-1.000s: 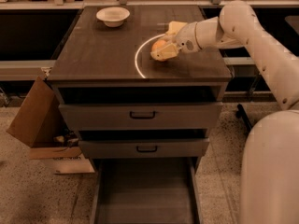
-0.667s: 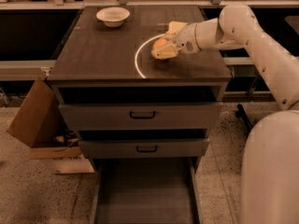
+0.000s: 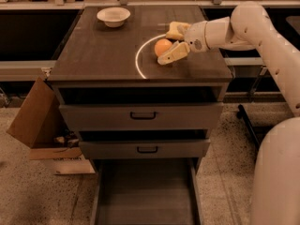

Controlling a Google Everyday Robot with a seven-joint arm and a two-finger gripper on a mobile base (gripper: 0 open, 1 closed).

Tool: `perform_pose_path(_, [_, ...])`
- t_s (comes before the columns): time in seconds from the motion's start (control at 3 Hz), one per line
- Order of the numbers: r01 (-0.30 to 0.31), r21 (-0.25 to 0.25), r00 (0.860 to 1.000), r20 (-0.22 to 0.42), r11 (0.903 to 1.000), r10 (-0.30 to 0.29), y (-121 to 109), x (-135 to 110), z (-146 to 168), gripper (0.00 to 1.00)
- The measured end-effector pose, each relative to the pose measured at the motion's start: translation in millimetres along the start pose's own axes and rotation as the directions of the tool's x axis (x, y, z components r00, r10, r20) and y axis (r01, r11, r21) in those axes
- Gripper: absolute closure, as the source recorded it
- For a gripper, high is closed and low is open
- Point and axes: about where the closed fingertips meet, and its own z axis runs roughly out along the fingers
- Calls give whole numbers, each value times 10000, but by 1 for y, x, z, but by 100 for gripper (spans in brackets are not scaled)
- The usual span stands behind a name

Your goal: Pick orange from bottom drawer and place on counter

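Note:
The orange (image 3: 161, 46) rests on the counter (image 3: 103, 55), inside the thin white arc (image 3: 138, 60). My gripper (image 3: 168, 48) reaches in from the right at counter height, with its fingers spread around the orange. The near finger (image 3: 172, 54) lies along the orange's front right side. A pale yellow piece (image 3: 177, 31) sits just behind the orange; I cannot tell whether it is the far finger or a sponge. The bottom drawer (image 3: 145, 196) is pulled out at the bottom of the view and its grey inside shows nothing in it.
A white bowl (image 3: 113, 16) stands at the counter's back left. The two upper drawers (image 3: 143, 116) are pushed in. An open cardboard box (image 3: 33, 121) sits on the floor to the left. My white arm and body (image 3: 276, 163) fill the right side.
The orange now shows plainly on the counter, where the fingers covered it before. The gripper has loosened and shifted slightly to the right.

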Motion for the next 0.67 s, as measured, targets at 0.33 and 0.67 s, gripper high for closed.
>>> perform_pose_path(0.33, [135,345,9999,100,9993,-139,-1,-8,-29,0])
perform_pose_path(0.67, [266,1069,9996,79,9939,-276,-2,-15,-70,0])
